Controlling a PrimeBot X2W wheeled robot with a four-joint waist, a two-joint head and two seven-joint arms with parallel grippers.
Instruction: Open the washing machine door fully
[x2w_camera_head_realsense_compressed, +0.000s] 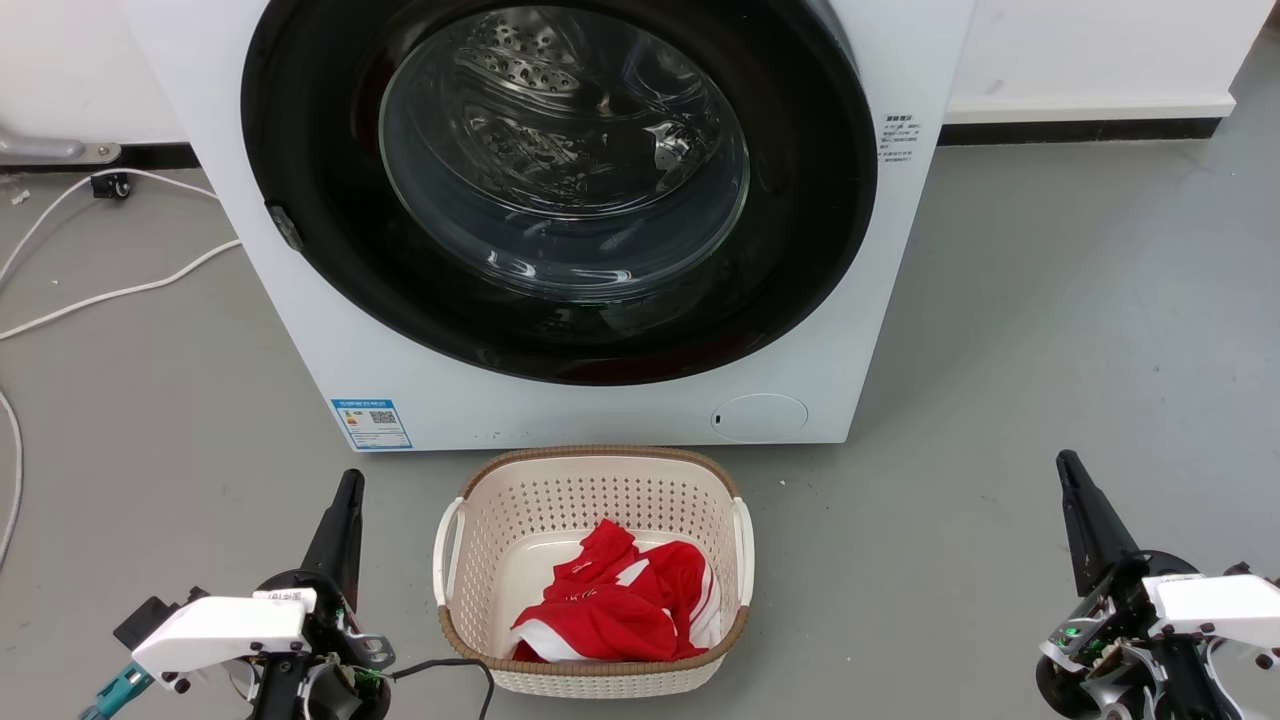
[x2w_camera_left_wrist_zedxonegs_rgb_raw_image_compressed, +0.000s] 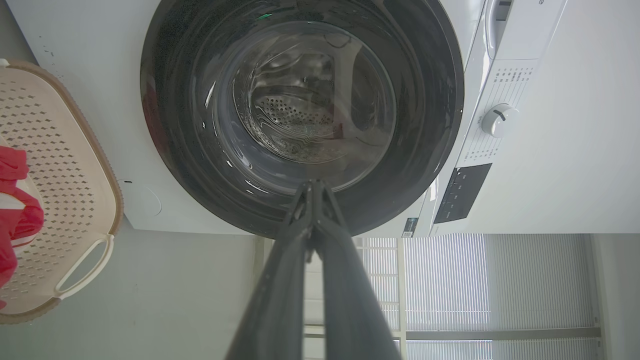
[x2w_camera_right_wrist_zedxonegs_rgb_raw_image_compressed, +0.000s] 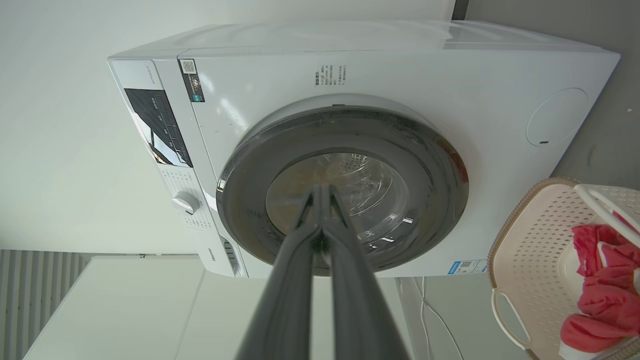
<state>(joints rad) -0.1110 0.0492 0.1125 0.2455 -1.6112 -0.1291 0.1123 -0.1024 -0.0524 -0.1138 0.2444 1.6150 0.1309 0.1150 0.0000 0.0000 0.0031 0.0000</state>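
Left hand and right hand sit closed, empty; best hook the washing machine door at three o'clock.

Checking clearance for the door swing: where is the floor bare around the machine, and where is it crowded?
Bare floor runs right of the washing machine, down to the right gripper. A smaller patch lies between the left gripper and the white cables. Crowded: the basket sits close before the washing machine door.
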